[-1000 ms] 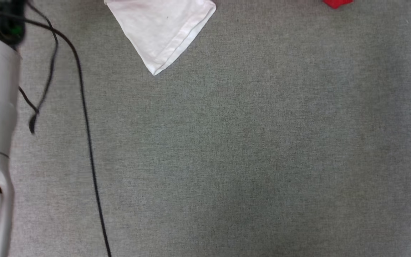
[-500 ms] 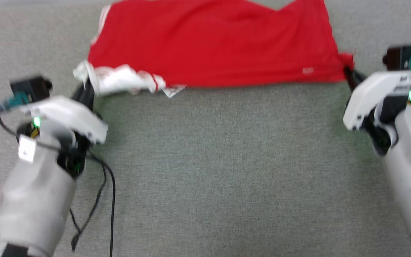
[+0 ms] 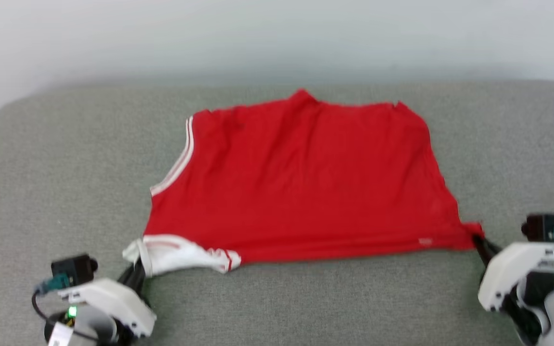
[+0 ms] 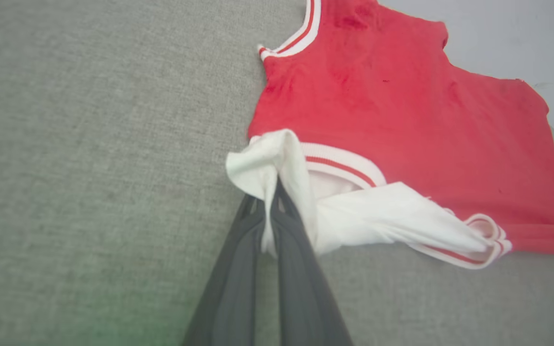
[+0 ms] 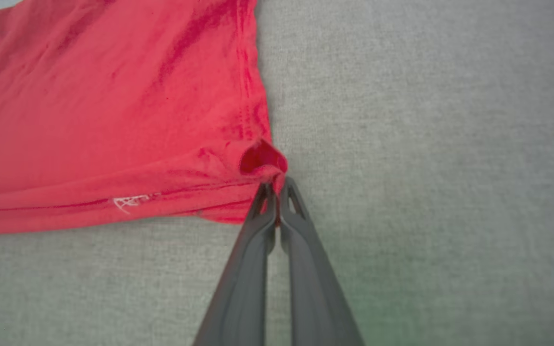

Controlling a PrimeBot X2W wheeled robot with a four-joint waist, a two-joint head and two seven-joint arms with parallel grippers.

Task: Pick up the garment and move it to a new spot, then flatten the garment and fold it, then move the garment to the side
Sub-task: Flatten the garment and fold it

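1. The red jersey (image 3: 301, 182) lies spread on the grey padded surface (image 3: 56, 182). Its far edge is toward the pale wall (image 3: 277, 38), and its near edge is stretched between the two grippers.
2. The left gripper (image 4: 270, 211) is pinched closed on a bunched fold of the white sleeve (image 4: 378, 216). The right gripper (image 5: 275, 190) is pinched closed on the red hem corner (image 5: 262, 158) (only a small nub of cloth sits between its fingers).
3. That small bite on the right could slip free if the arms pull apart harder, since the fabric looks thin. The near edge would then slacken and wrinkle.
4. The left hold is on the sleeve, not the body, so the tension runs through a twisted sleeve. On release the sleeve may land crumpled against the red panel and spoil the flattening.
5. The jersey sits skewed, wider at the near edge than at the far one. A fold started from this lie would likely come out crooked.
6. Dragging across the coarse weave could bunch the far edge, which neither gripper controls.
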